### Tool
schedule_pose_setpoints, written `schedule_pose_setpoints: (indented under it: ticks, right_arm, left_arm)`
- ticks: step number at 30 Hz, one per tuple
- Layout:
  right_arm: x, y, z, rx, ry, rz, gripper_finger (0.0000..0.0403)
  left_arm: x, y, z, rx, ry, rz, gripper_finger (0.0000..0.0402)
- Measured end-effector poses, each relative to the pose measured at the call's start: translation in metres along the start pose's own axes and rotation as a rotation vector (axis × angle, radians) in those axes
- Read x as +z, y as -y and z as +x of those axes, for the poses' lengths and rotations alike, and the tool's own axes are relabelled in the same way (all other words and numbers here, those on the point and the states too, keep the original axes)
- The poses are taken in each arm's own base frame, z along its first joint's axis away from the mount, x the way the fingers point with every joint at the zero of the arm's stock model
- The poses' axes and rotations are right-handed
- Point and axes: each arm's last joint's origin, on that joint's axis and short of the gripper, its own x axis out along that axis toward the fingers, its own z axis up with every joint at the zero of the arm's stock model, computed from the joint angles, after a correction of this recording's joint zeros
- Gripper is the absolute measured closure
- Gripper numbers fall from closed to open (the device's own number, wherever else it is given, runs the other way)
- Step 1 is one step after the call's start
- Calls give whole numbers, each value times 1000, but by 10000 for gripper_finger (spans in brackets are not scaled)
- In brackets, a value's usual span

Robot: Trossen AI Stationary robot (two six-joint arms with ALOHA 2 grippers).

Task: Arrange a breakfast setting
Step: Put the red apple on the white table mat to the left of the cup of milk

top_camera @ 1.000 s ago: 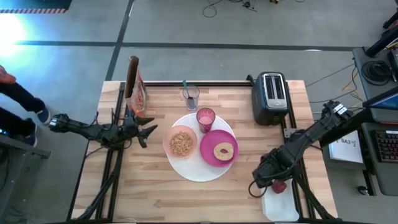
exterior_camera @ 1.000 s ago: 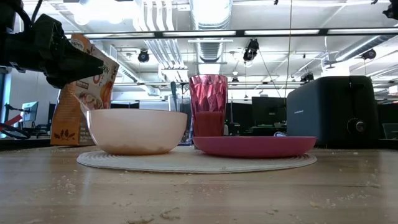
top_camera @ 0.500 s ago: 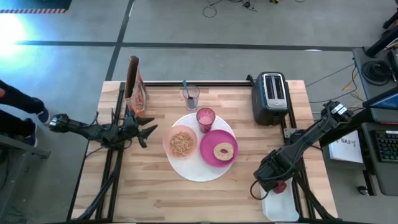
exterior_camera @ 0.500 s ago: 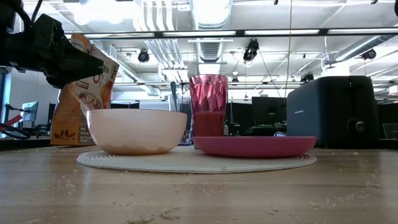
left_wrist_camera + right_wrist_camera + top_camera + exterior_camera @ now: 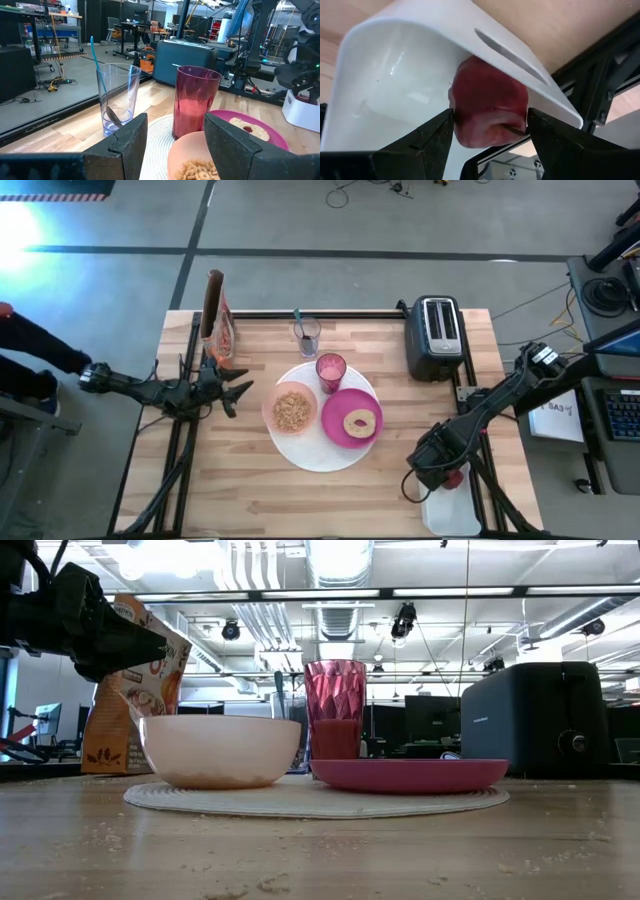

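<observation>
The white placemat [image 5: 300, 452] holds the peach bowl [image 5: 270, 406] with cereal, the pink cup [image 5: 331, 368] and the magenta plate [image 5: 336, 432] with the bagel [image 5: 360, 422]. The teal-handled spoon [image 5: 94, 54] stands in a clear glass [image 5: 306, 336] behind the mat. My left gripper [image 5: 240, 392] is open and empty, left of the bowl. My right gripper [image 5: 445, 470] is at the near right, over a white tray [image 5: 448, 512], open around the small red fruit [image 5: 490, 102]. My right gripper has the red fruit between its two open fingers [image 5: 437, 135], not yet gripped, coming from above. The fruit sits at the tray's end wall [image 5: 510, 47]. Whether it is lifted off the tray floor I cannot tell.
The black toaster [image 5: 436, 335] stands at the far right and the crinkled bag [image 5: 215, 315] at the far left. Bare wood lies along the near side of the table. A person's limb shows beyond the table's left edge [image 5: 40, 345].
</observation>
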Motion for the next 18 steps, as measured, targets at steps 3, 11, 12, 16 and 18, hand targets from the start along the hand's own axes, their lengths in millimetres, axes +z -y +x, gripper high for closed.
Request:
schedule_pose_setpoints:
  ticks: [3,11,12,16,18]
  right_arm:
    - [2,1,4,5,-5,-17,161]
    - [6,0,11,39,-16,-72,160]
    - [6,0,11,38,-20,-72,160]
    - [5,1,12,37,-50,-79,165]
    - [5,1,12,37,-53,-80,173]
  left_arm:
    - [0,0,0,0,0,0,223]
    - [0,0,0,0,0,0,223]
    - [0,0,0,0,0,0,223]
    - [0,0,0,0,0,0,223]
    - [0,0,0,0,0,-1,223]
